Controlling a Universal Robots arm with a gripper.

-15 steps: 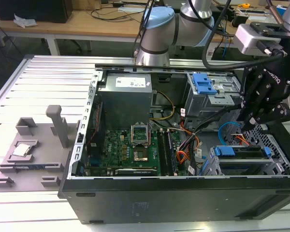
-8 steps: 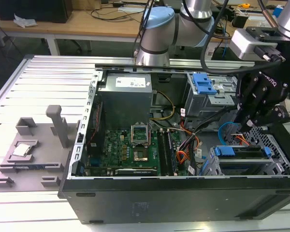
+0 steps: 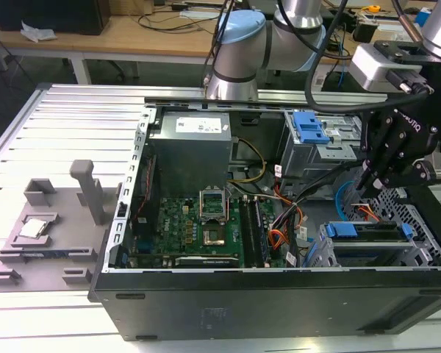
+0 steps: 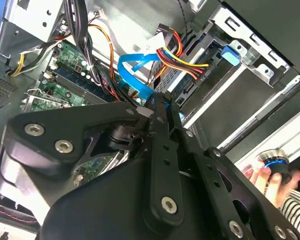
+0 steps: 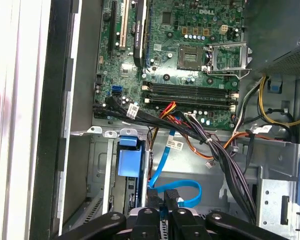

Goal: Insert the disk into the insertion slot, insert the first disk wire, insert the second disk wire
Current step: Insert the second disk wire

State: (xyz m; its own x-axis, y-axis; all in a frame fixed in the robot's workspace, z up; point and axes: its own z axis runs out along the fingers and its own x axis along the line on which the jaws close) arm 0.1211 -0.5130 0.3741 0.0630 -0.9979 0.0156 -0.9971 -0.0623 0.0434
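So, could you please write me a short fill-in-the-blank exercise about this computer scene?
The hand hangs over the exterior view's ___ end of the computer case. The flat cable nearest the hand is ___ in colour. The grey fixture stands to the exterior view's ___ of the case.
Missing words: right, blue, left.

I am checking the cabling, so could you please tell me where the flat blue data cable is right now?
The flat blue data cable loops just ahead of the gripper in both wrist views, beside the red, yellow and black power wires, near the insertion slot at the exterior view's right.
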